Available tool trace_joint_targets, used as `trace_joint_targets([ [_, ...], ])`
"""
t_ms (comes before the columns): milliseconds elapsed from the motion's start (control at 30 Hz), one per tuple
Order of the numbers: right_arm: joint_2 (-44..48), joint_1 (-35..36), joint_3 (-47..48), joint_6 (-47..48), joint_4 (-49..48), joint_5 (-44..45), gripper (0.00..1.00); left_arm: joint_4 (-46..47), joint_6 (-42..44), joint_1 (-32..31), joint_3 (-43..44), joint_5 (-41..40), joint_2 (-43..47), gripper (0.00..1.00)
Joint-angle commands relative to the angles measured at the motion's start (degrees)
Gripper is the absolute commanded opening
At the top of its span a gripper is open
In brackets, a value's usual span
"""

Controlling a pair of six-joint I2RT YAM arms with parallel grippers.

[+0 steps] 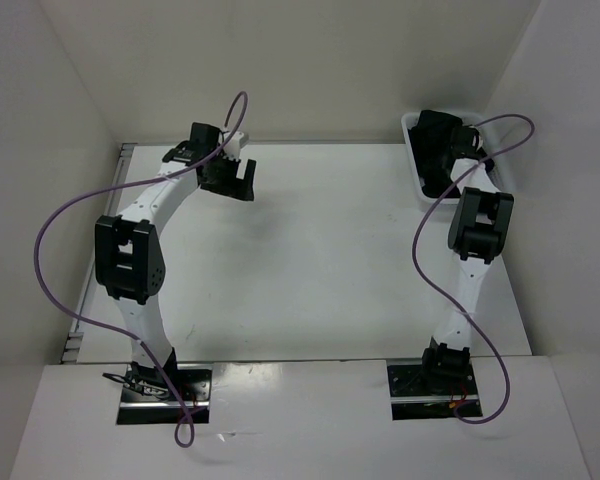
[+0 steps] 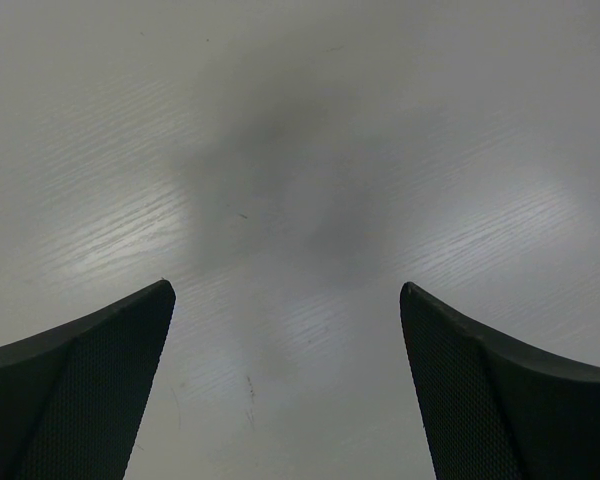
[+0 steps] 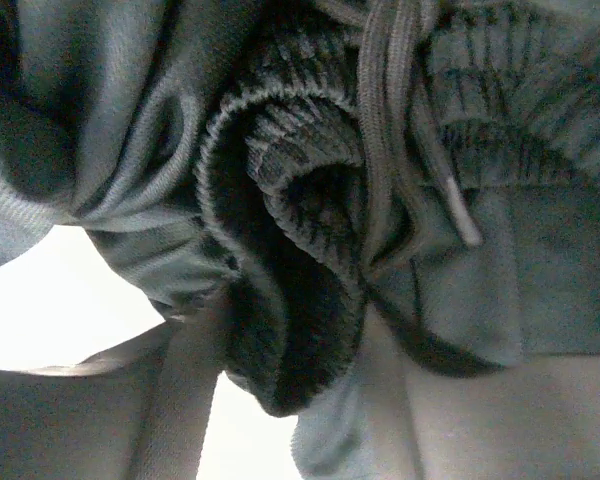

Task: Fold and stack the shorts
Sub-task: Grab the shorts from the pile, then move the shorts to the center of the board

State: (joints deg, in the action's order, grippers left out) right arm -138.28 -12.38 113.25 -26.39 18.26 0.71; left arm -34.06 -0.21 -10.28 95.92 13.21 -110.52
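Observation:
The black shorts fill the right wrist view, bunched up, with the ribbed waistband and a drawstring showing. In the top view they lie as a dark heap inside the white mesh basket at the back right. My right gripper reaches down into the basket; its jaws stand close on either side of a thick roll of waistband. My left gripper hovers over the table at the back left, open and empty.
White walls enclose the table on the left, back and right. The basket sits in the back right corner against the wall. Purple cables loop off both arms. Bare white tabletop lies between the arms.

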Motion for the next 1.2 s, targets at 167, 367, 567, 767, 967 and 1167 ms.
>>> trace_joint_targets([
  [167, 0.4, 0.5, 6.2, 4.1, -1.0, 1.2, 0.00, 0.2, 0.2, -0.1, 3.2, 2.9, -0.5, 1.00],
  [367, 8.4, 1.1, 12.3, 5.2, 0.4, 2.3, 0.00, 0.2, 0.2, -0.1, 3.7, 3.4, 1.9, 1.00],
  [567, 22.8, 3.9, 16.7, 11.4, 0.4, 4.1, 0.00, 0.2, 0.2, -0.1, 8.5, -0.1, 6.4, 1.00],
  [767, 31.7, 9.4, 25.8, 20.1, -1.5, 1.6, 0.00, 2.0, 0.2, -0.1, 9.6, -4.2, 12.3, 1.00],
  [967, 36.6, 17.4, 34.0, 23.7, 3.3, -11.8, 0.00, 3.7, 0.2, -0.1, 4.1, -7.8, 20.5, 1.00],
  [1167, 41.1, 19.9, 21.9, 14.6, 3.2, -25.2, 0.02, 4.9, 0.2, 1.2, -2.5, -10.3, 28.7, 1.00],
])
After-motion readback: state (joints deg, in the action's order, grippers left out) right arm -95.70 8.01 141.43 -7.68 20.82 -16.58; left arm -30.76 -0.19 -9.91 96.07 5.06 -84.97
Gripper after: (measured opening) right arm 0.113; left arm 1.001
